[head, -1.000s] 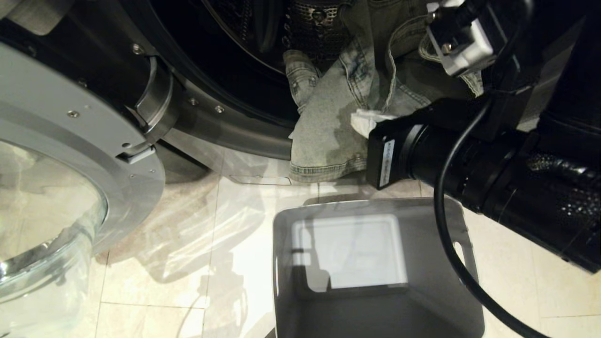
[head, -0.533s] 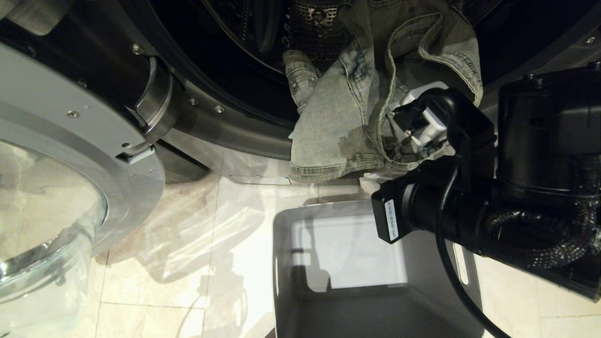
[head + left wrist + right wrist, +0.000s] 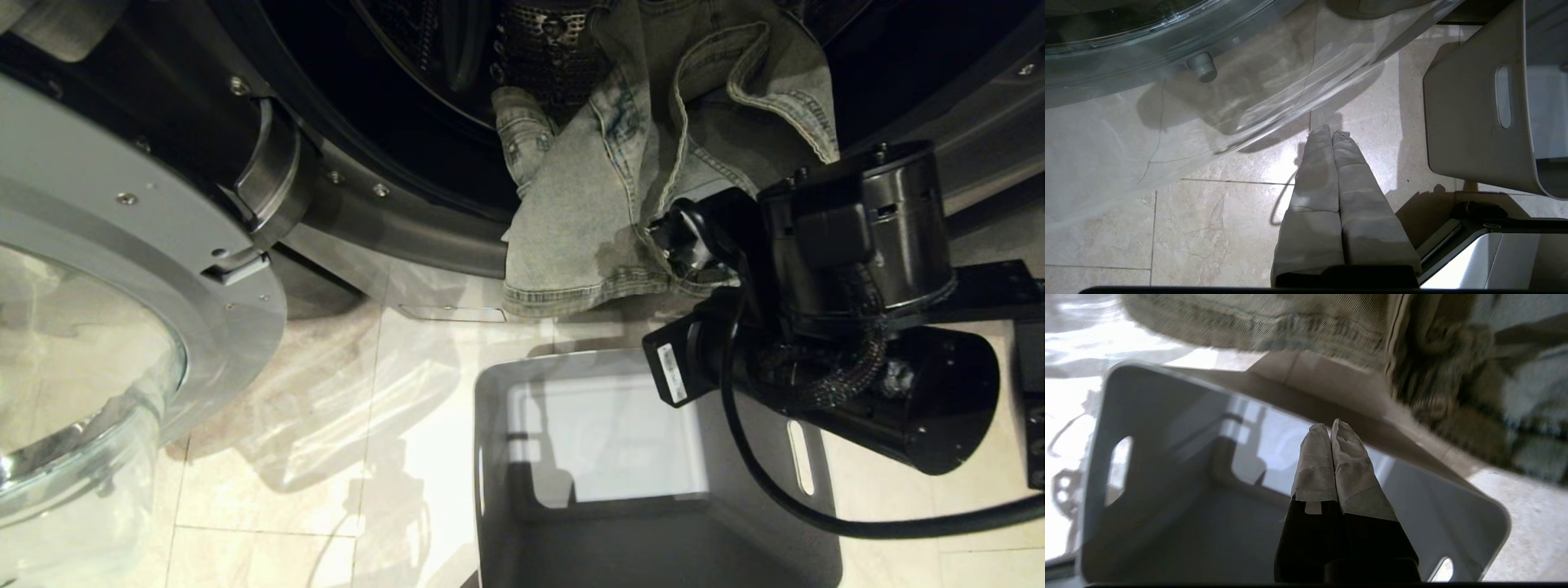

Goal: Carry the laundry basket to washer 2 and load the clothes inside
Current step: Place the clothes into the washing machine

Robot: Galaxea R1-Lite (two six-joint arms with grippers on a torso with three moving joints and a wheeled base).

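**Denim half in, half out of the drum**

Here we are at the washer [image 3: 392, 212], door [image 3: 98, 327] swung wide, and the clothes [image 3: 588, 212] are draped over the lip of the opening: the upper part lies inside against the perforated drum, the hem hangs down the front toward the floor. The laundry basket [image 3: 808, 457] sits on the tiles just below, and it looks emptied.

That denim is soft and floppy, with some weight to it; I'd judge it will sag and slide back out unless it is taken at a thick seam or the bunched fold near the hem and pushed well inside. Not fragile, not slippery, just limp.

The right gripper [image 3: 1331, 435] is over the basket, just beneath the hanging hem, its taped fingers pressed together with nothing between them. They are not touching the cloth, as far as I can see. The left gripper [image 3: 1329, 132] hangs low over the floor beside the basket, fingers likewise together and empty.
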